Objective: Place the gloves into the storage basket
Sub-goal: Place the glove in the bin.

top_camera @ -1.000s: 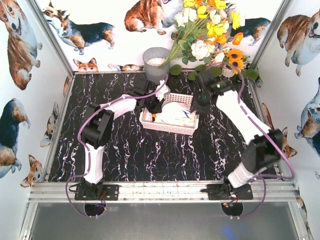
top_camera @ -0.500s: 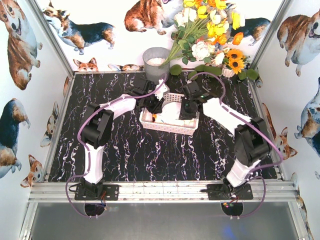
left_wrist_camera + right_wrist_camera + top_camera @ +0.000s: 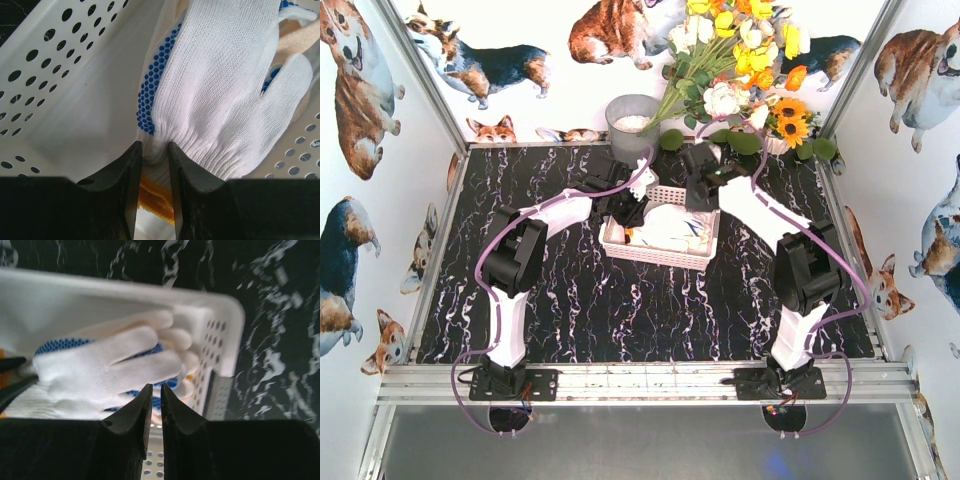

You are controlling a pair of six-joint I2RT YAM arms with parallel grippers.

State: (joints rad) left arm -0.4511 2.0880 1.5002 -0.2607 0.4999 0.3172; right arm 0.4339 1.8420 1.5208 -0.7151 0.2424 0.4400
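The white storage basket (image 3: 658, 257) stands mid-table with several cream-white gloves (image 3: 672, 228) piled inside. My left gripper (image 3: 632, 204) is at the basket's left end. In the left wrist view it (image 3: 155, 146) is shut on the ribbed cuff of a blue-dotted glove (image 3: 220, 90), which lies against the perforated basket wall (image 3: 55, 75). My right gripper (image 3: 699, 190) hovers over the basket's far right rim. In the right wrist view it (image 3: 155, 387) is shut and empty, above a dotted glove (image 3: 100, 367) and the basket rim (image 3: 222, 330).
A grey round bucket (image 3: 632, 122) stands behind the basket at the back wall. A bunch of artificial flowers (image 3: 740, 60) fills the back right corner. Printed walls close in the table on the left, right and back.
My right arm swung left from the basket's right side, over the basket, and now sits at its far right rim. The left arm has not moved.
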